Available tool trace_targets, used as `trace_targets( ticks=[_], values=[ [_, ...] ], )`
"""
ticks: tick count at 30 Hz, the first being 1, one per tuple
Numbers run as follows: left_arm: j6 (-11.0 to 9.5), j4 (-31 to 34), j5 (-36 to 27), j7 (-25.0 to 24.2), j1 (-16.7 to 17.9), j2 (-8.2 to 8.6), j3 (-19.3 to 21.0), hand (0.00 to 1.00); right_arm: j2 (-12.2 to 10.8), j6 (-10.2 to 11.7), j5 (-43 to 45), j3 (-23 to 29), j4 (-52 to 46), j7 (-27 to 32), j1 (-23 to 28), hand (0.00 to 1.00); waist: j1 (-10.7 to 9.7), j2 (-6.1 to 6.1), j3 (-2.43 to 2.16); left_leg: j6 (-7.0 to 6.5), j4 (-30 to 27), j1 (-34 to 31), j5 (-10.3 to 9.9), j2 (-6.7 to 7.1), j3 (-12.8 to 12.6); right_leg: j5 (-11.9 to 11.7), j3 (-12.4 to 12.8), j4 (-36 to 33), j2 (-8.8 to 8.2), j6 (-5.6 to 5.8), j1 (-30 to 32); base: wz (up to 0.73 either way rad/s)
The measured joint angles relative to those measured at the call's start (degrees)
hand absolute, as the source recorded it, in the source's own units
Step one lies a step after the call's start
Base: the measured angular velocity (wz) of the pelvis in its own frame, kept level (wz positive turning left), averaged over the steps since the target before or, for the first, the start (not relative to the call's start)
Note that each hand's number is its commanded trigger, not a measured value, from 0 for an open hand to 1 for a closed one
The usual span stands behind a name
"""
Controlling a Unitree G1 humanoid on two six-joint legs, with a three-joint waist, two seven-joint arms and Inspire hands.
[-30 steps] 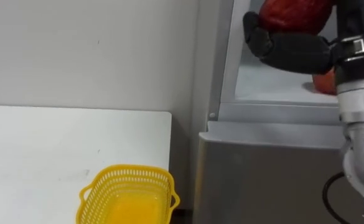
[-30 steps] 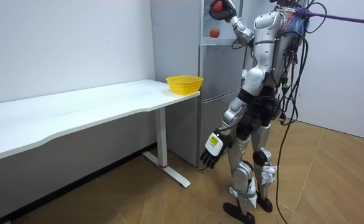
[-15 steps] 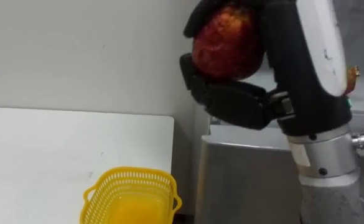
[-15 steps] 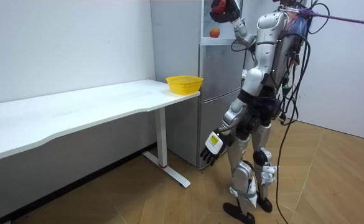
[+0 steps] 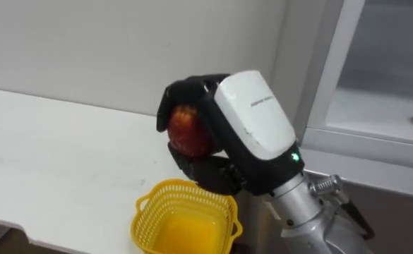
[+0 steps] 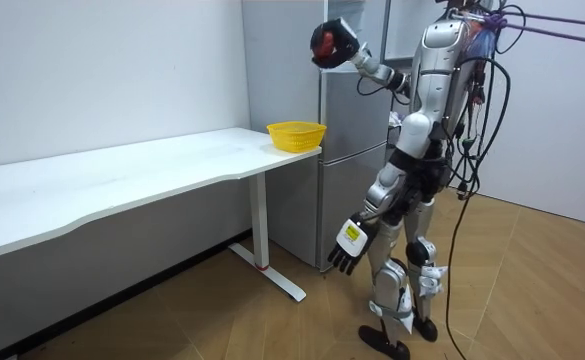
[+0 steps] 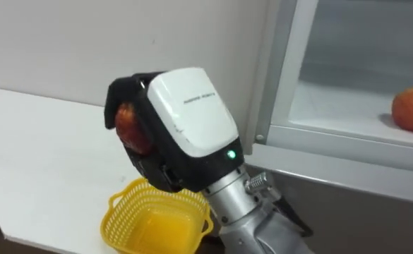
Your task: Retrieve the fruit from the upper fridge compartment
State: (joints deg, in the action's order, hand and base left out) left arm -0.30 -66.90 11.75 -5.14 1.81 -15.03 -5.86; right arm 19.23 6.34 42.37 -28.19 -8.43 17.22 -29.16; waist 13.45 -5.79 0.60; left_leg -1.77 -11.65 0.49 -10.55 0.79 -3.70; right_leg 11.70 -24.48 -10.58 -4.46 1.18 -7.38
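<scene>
**Red fruit in the right hand, above the basket**

The right hand (image 5: 252, 116) is raised in front of the robot's head. Its dark fingers and thumb are curled tightly round a red fruit (image 5: 188, 132), and the white back of the hand is turned toward the camera. The fruit shows between the fingers on the hand's left side, held clear of every surface.

Directly beneath the hand, a yellow mesh basket (image 5: 144, 224) sits at the near corner of a white table (image 5: 51, 155); its inside looks bare. The fruit hangs above the basket and apart from its rim.

To the right of the hand is the grey fridge (image 6: 347, 120), its upper compartment open. A second fruit (image 7: 412, 109), orange-red, lies on the pale shelf (image 5: 375, 116) well to the right of the hand.

In the room view the robot stands upright on the wooden floor, just beside the fridge and near the table's end. Its right arm reaches out over the basket. The left hand (image 6: 347, 243) hangs low by the thigh, fingers loosely straight and holding nothing.
</scene>
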Motion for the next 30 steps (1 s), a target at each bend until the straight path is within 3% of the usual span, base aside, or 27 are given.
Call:
trace_targets(
  ticks=[8,12,15,16,23,30],
  values=[
    [1.6,0.0,2.4,-0.4,0.7,0.12,-2.3,0.00,-1.1,-2.7,2.5,-2.8,11.1,-3.4,0.1,1.00,1.3,-0.62,0.00,-0.03,-1.1,-2.0,0.0,0.54,2.4,0.0,-0.8,0.0,-0.51,0.10,0.7,0.17],
    [1.8,0.0,2.4,-0.6,0.7,0.34,-2.3,0.00,-1.0,-2.9,2.4,-3.3,13.9,-4.4,0.0,1.00,2.1,-0.84,0.27,-0.10,-1.1,-2.4,0.1,0.69,2.4,0.1,-0.8,0.0,-0.45,0.13,1.0,0.00],
    [1.8,0.0,2.2,-0.6,0.7,0.37,-2.3,0.00,-1.0,-4.5,2.5,-4.1,15.7,-4.8,0.0,1.00,2.2,-1.10,0.48,-0.17,-1.1,-2.6,0.1,0.86,2.4,0.2,-0.8,0.0,-0.48,0.27,1.0,0.00],
    [1.9,0.0,2.2,-0.6,0.7,0.37,-2.4,0.00,-1.3,-4.5,2.4,-4.2,16.8,-4.8,0.0,1.00,2.3,-0.94,0.66,-0.19,-1.2,-2.8,0.1,0.88,2.4,0.2,-0.8,0.0,-0.50,0.27,1.1,0.00],
    [2.9,0.0,2.4,-0.6,0.6,0.42,-4.0,0.00,-4.2,-5.3,2.4,-5.1,21.6,-4.8,0.1,1.00,2.7,-1.07,0.74,-0.22,-1.9,-4.1,0.1,0.87,2.2,0.2,-0.8,-0.1,-0.53,0.27,2.3,0.00],
    [2.8,0.0,2.3,-0.6,0.2,0.55,-4.2,0.00,-4.4,-5.2,2.4,-6.5,24.1,-5.5,0.1,1.00,2.7,-0.84,0.89,-0.23,-2.0,-4.8,0.1,0.85,1.9,0.2,0.3,0.0,-0.45,0.27,2.7,-0.01]
  ],
)
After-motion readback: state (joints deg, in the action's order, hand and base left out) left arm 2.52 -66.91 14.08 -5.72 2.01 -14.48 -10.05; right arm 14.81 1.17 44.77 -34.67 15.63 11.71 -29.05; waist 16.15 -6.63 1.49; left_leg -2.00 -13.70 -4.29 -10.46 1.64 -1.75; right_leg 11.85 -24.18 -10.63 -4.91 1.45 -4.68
